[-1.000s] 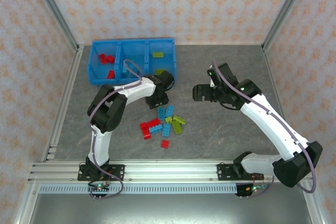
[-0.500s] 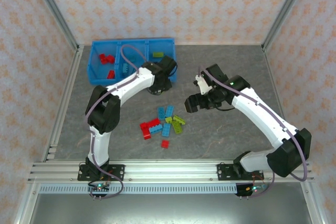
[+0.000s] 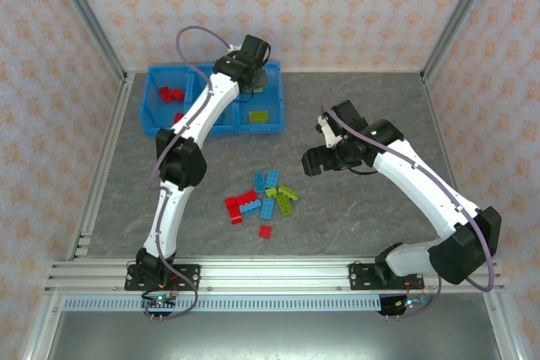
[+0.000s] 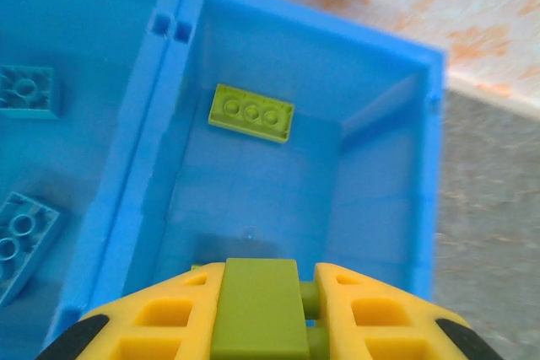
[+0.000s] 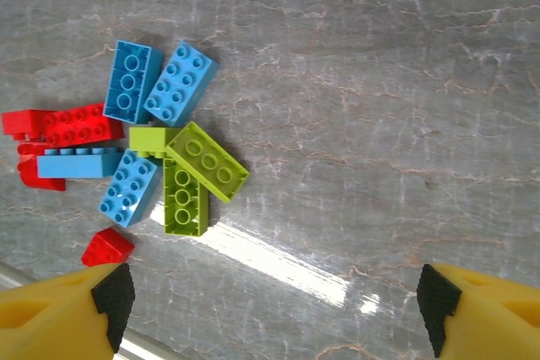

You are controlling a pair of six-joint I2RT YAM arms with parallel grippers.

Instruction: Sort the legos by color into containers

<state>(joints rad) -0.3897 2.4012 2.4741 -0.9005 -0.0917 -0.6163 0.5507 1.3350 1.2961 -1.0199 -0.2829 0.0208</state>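
My left gripper (image 4: 257, 309) is shut on a lime green lego (image 4: 256, 301) and hangs over the right compartment of the blue containers tray (image 4: 426, 166). Another lime lego (image 4: 251, 112) lies on that compartment's floor. Light blue legos (image 4: 25, 90) lie in the middle compartment and red ones (image 3: 171, 94) in the left one. From above, the left gripper (image 3: 256, 80) is over the tray (image 3: 219, 130). My right gripper (image 5: 274, 309) stands open above bare table, to the right of the loose pile (image 3: 263, 196) of blue (image 5: 131, 80), lime (image 5: 207, 160) and red (image 5: 72, 124) legos.
Metal frame posts and patterned walls close in the grey table. A rail (image 3: 253, 274) runs along the near edge. A single small red brick (image 3: 265, 231) lies just in front of the pile. The right gripper (image 3: 314, 160) hovers over open table to the pile's right.
The left arm has swung from beside the pile up over the tray's right compartment, carrying the lime lego. The right gripper has moved a little left and down toward the pile.
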